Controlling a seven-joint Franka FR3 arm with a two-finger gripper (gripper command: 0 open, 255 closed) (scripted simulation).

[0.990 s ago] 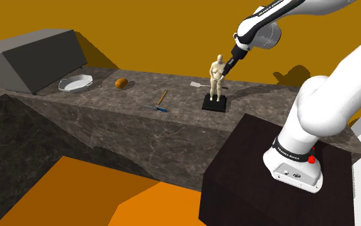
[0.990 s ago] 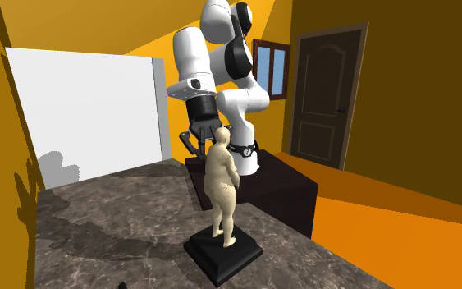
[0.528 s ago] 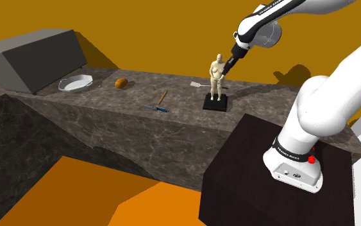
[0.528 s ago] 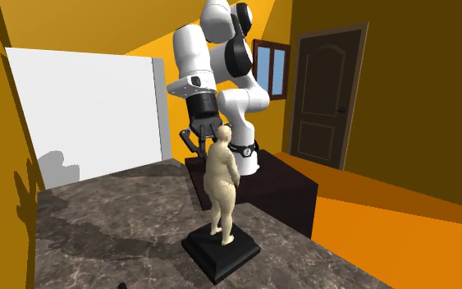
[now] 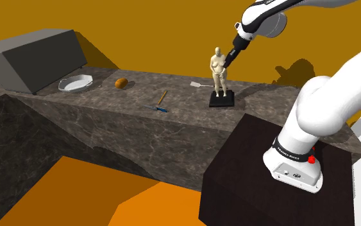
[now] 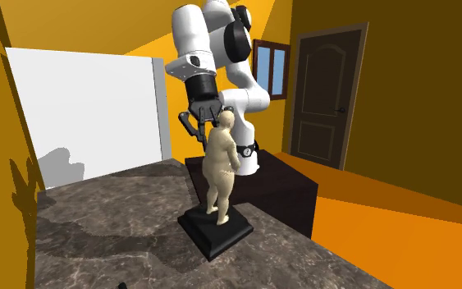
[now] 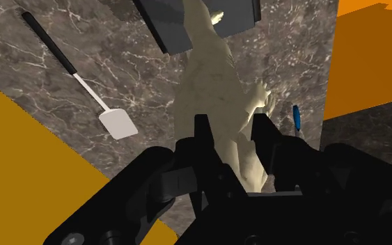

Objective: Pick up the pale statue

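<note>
The pale statue (image 5: 218,72) is a beige standing figure on a black square base (image 5: 222,99), at the far side of the dark marble counter (image 5: 140,122). My gripper (image 5: 227,61) is shut on its upper body, just below the head. In the second exterior view the statue (image 6: 219,172) leans, and its base (image 6: 214,231) sits tilted, seemingly just off the counter, under the gripper (image 6: 211,123). In the wrist view both black fingers (image 7: 202,133) clasp the statue's torso (image 7: 212,83).
A white spatula (image 5: 198,84) lies beside the statue on the shoulder view's left. Farther along are a blue-handled tool (image 5: 160,103), a brown round object (image 5: 121,82), a white dish (image 5: 77,83) and a grey box (image 5: 31,58). My dark stand (image 5: 275,173) adjoins the counter.
The gripper has risen and drawn toward the stand with the statue in it. The figure and its base came up and now tilt.
</note>
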